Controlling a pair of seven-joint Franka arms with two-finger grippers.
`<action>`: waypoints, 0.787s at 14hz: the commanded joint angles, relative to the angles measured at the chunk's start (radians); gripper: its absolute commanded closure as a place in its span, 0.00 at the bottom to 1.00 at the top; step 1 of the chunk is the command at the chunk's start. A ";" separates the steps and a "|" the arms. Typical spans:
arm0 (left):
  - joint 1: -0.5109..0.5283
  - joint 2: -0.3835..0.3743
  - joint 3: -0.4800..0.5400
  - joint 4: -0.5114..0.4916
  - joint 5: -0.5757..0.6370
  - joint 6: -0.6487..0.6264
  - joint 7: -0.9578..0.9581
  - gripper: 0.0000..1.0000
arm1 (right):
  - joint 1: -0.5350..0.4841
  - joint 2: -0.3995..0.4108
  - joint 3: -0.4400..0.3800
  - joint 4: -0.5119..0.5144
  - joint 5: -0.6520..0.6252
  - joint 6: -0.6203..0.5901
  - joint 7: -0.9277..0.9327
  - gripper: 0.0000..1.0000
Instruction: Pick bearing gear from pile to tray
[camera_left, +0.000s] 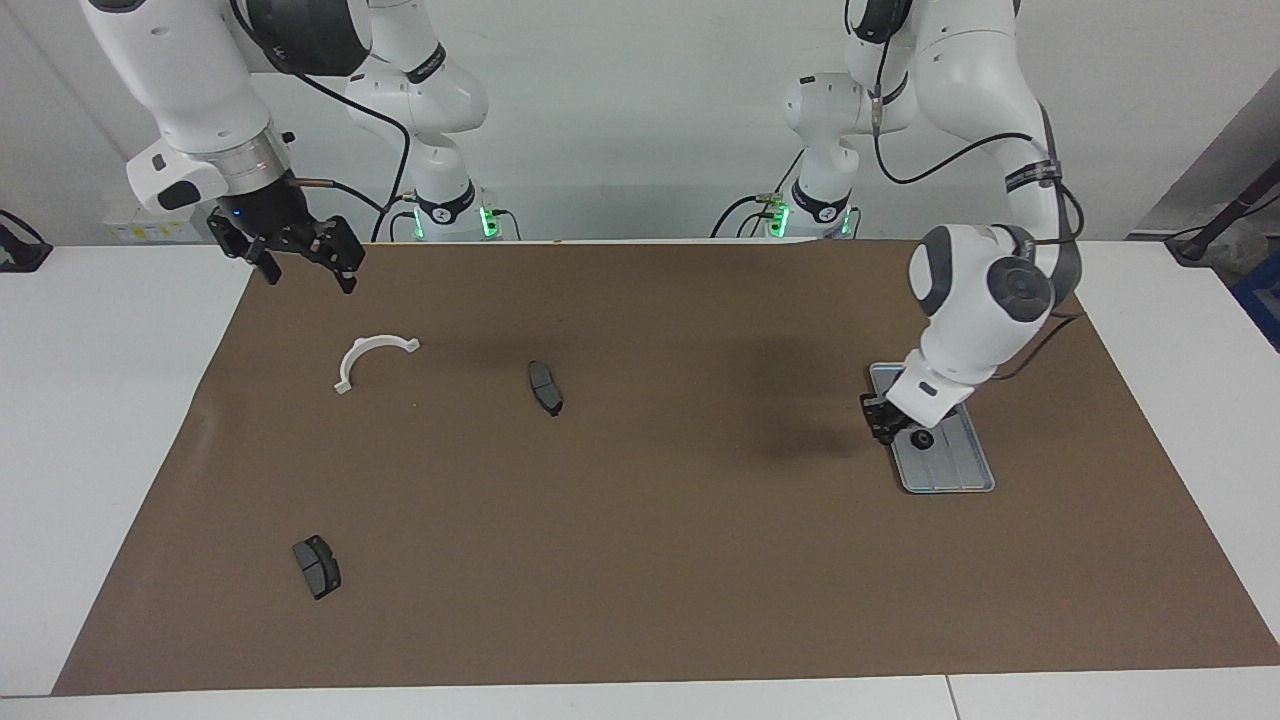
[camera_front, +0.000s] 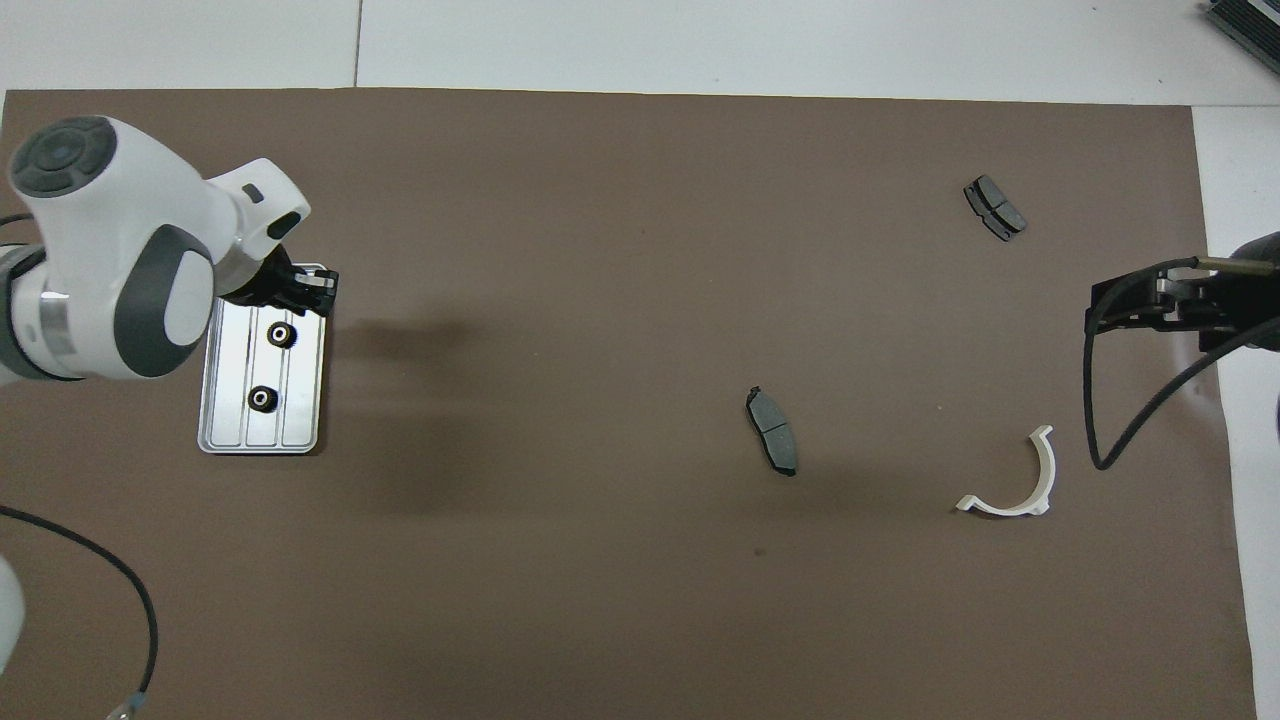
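Facing view: left gripper (camera_left: 886, 433) closed over tray (camera_left: 965, 470); right gripper (camera_left: 305, 262) waits, fingers spread; no legible writing.

Two black gears (camera_front: 282, 335) (camera_front: 262, 399) are sitting in one tray (camera_front: 300, 437); two dark grey pads (camera_left: 545, 387) (camera_left: 317, 566) and one white half-ring bracket (camera_left: 368, 357) are lying on the surface (camera_left: 640, 560).
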 joint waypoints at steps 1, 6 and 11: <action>0.086 -0.063 -0.012 -0.100 0.006 0.018 0.184 0.90 | -0.008 -0.024 0.007 -0.023 0.007 -0.001 -0.025 0.00; 0.163 -0.063 -0.011 -0.175 0.006 0.113 0.308 0.90 | -0.008 -0.023 0.007 -0.025 0.007 -0.001 -0.025 0.00; 0.197 -0.080 -0.011 -0.240 0.006 0.137 0.328 0.72 | -0.008 -0.023 0.007 -0.023 0.007 -0.001 -0.025 0.00</action>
